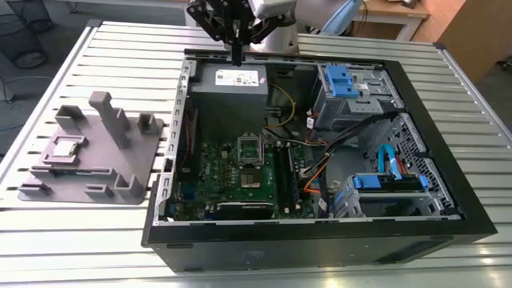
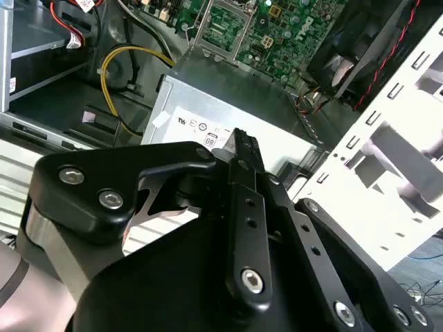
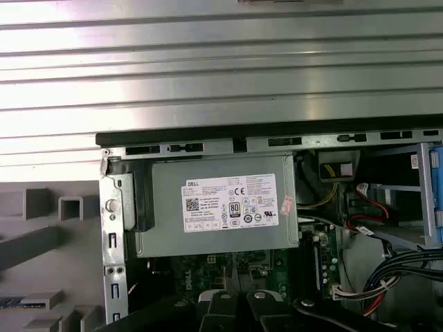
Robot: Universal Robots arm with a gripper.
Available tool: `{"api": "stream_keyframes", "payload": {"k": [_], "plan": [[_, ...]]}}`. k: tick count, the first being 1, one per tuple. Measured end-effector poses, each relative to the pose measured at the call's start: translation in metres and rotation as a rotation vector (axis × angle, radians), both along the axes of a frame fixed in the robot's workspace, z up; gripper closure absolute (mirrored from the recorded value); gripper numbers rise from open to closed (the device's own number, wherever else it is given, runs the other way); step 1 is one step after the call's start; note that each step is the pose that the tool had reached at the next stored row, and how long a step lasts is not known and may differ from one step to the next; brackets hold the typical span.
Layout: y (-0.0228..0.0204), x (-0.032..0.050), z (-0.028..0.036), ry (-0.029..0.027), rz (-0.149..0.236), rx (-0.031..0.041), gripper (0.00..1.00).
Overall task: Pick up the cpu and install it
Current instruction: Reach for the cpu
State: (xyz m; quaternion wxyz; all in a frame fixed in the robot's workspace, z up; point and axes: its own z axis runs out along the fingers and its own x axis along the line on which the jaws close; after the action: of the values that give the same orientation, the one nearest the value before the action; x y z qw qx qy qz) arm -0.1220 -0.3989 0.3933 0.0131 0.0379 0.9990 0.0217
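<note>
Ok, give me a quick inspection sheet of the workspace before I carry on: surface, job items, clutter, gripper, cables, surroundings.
Surface: slatted metal table carrying a grey tray and an open computer case.
Job's things: cpu lies flat on the grey tray, at the exterior view's left; socket frame sits on the motherboard inside the case.
Clutter: nothing seen.
Gripper: gripper shut, holding nothing, above the power supply, well apart from the cpu.
Cables: yellow cable beside the power supply; orange and black bundle beside the motherboard.
Surroundings: wooden furniture beyond the table.
</note>
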Motion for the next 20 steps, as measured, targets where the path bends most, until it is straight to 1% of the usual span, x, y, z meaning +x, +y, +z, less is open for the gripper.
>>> {"api": "stream_keyframes", "payload": {"k": [20], "plan": [[0.0001,-0.0041,0.0000,0.0000,0.000,0.0000,0.89]]}}
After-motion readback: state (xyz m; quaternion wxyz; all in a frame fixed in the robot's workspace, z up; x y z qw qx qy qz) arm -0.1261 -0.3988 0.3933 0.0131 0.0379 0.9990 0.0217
